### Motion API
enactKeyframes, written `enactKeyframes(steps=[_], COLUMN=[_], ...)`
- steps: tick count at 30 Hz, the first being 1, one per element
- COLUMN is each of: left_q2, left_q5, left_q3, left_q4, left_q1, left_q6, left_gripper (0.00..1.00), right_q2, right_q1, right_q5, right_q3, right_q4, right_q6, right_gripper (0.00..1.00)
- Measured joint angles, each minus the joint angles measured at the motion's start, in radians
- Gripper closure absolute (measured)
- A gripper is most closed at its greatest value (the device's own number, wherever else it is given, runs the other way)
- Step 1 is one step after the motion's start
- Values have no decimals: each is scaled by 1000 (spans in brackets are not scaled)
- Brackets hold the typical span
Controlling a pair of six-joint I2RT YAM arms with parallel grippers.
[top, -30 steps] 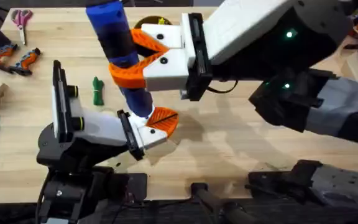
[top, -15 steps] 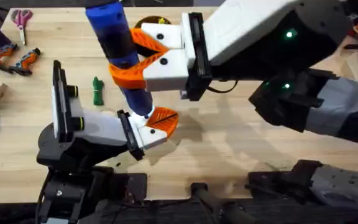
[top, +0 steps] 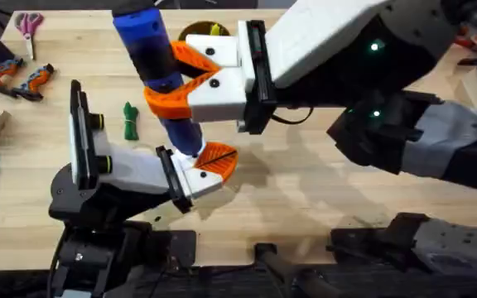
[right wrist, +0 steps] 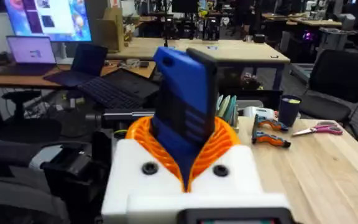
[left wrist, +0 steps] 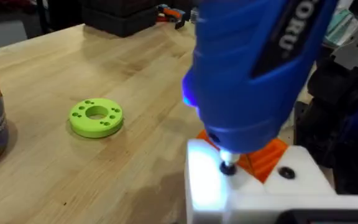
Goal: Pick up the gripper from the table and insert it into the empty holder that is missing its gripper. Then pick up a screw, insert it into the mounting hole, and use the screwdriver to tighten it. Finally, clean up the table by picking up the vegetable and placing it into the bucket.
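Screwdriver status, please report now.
Right gripper shut on screwdriver, tip on screw in holder. Vegetable on table, nothing blocking.

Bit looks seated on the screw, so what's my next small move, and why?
Probably hold position and keep driving. The right gripper clamps the screwdriver upright, its tip on the screw in the holder; the screw head seems slightly proud.

The screwdriver (top: 160,74) and right gripper (top: 180,79) crowd the space above the holder (top: 197,170), while bare counter (top: 305,190) lies open to the right.
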Motion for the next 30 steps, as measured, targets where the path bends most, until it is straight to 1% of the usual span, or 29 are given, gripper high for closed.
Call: enactKeyframes(steps=[11, 15, 21, 26, 28, 30], left_q2=[0, 0, 0, 0, 0, 0], left_q5=[0, 0, 0, 0, 0, 0], left_q3=[0, 0, 0, 0, 0, 0], left_q4=[0, 0, 0, 0, 0, 0], left_q1=[0, 0, 0, 0, 0, 0], left_q6=[0, 0, 0, 0, 0, 0], left_gripper=[995, 995, 995, 995, 995, 995], right_q2=[0, 0, 0, 0, 0, 0], right_q1=[0, 0, 0, -18, -34, -56], right_q5=[0, 0, 0, -9, -13, -18], right_q3=[0, 2, 78, 141, 145, 145], right_q4=[0, 32, 39, 50, 24, -35], right_q6=[0, -1, 0, -1, -3, -16], right_gripper=[973, 973, 973, 973, 973, 973])
